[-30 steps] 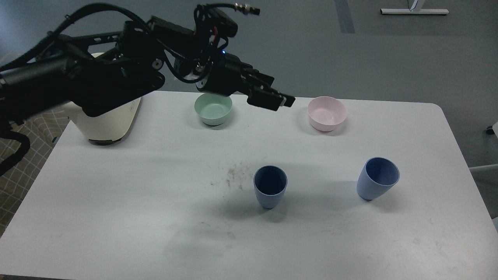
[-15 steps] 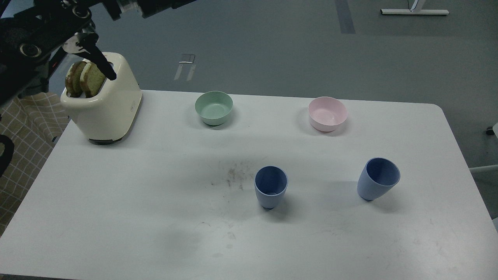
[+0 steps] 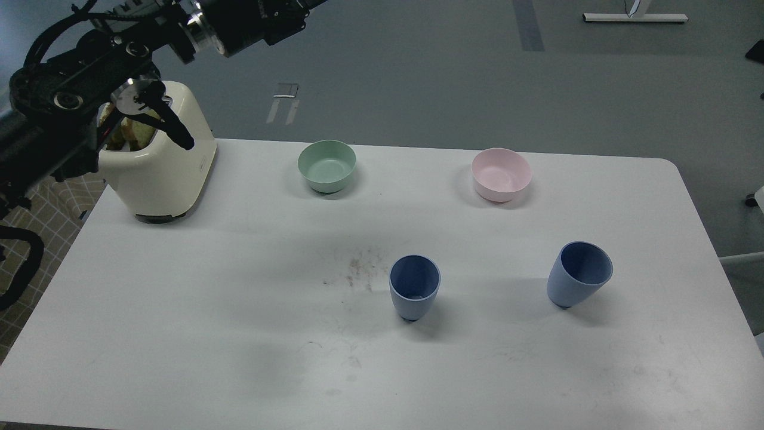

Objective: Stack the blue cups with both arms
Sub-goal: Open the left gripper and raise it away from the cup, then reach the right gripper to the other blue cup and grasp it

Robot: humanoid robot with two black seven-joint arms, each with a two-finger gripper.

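Both cups stand apart on our counter: one cup at center, the other at 3 o'clock. Our end effectors are out of view but for the right one's fingertips at the right edge, grip state unknown. We should grasp each rim squarely.

Left arm's far end and the table's near side run out of view

The left arm crosses the top left corner and leaves by the top edge, so its gripper is out of the picture and its jaws cannot be judged; of the right arm only the gripper's fingertips are in view, at the right edge. The arm's dark links cover the top of the cream toaster at the worktop's far left corner, leaving only a sliver of the bread in its slots. The white table is cut by the bottom edge, its near corners unseen. Each blue cup hides its own base.
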